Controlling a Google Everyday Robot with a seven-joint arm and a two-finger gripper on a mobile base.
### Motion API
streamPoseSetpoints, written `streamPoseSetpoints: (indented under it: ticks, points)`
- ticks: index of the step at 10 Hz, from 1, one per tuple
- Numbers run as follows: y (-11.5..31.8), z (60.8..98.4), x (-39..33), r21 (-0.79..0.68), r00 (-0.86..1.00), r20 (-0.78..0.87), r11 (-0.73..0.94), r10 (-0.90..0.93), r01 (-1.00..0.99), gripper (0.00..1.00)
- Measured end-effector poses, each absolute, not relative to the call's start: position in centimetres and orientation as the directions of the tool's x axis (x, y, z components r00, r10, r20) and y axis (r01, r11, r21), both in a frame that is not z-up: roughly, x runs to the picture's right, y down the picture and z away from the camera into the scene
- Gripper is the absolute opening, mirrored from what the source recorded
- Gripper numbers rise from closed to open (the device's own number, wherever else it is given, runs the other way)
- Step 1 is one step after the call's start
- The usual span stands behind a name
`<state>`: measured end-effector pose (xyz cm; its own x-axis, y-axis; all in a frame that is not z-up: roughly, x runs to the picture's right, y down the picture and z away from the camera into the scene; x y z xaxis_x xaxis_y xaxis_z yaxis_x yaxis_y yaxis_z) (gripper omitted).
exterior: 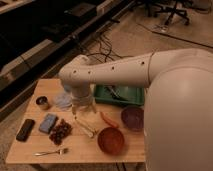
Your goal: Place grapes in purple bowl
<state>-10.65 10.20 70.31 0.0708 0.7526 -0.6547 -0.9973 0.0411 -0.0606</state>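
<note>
The grapes [60, 131], a small dark reddish-purple bunch, lie on the wooden table [30, 150] at its front left, beside a blue pouch. The purple bowl [132, 118] stands at the right of the table, partly behind my white arm. My gripper [83, 111] hangs over the middle of the table, a little right of and behind the grapes, apart from them. Nothing shows in it.
An orange-red bowl [111, 140] stands at the front, an orange-red carrot-like item [109, 120] behind it. A green tray [119, 95] sits at the back. A blue pouch [48, 122], a black object [25, 130], a small tin [42, 103], a fork [51, 152] and a pale utensil [86, 128] lie around.
</note>
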Motion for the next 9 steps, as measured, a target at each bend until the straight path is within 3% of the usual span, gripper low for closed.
streamPoseSetpoints:
  ticks: [7, 9]
  points:
    - [10.12, 70.25, -10.66, -0.061, 0.071, -0.653, 0.041, 0.754, -0.997, 0.65]
    - [9.70, 69.80, -11.59, -0.151, 0.125, -0.634, 0.037, 0.763, -0.988, 0.65]
